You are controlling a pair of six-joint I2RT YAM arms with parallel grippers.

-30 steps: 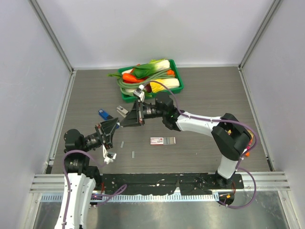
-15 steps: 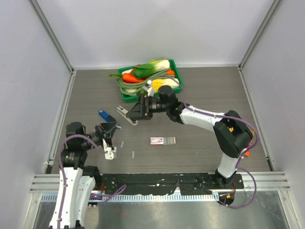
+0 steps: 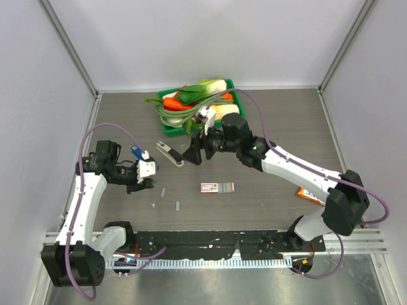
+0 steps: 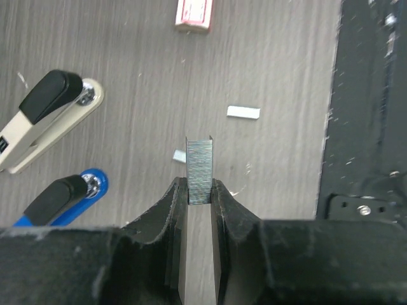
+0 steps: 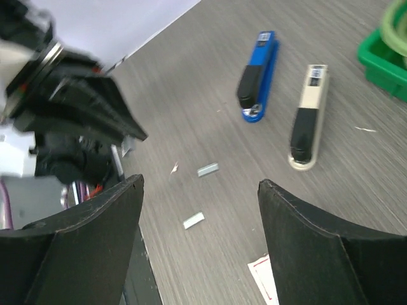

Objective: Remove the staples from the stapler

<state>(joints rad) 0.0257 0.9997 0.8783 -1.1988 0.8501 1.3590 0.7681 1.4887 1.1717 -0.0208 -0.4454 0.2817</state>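
Note:
The stapler, cream-white with a black end, lies flat on the table with nothing gripping it. My left gripper hovers near-left of it, shut on a grey strip of staples that sticks out past the fingertips. More staples lie loose on the table: one short strip and another. My right gripper hangs just right of the stapler, open and holding nothing.
A blue stapler lies left of the cream one. A pink-and-white box sits mid-table. A green tray of vegetables stands at the back. An orange packet lies at the right.
My right gripper opened, let go of the staple strip and drew back to the right; the stapler still lies on the table. My left gripper moved down, still holding the staple strip.

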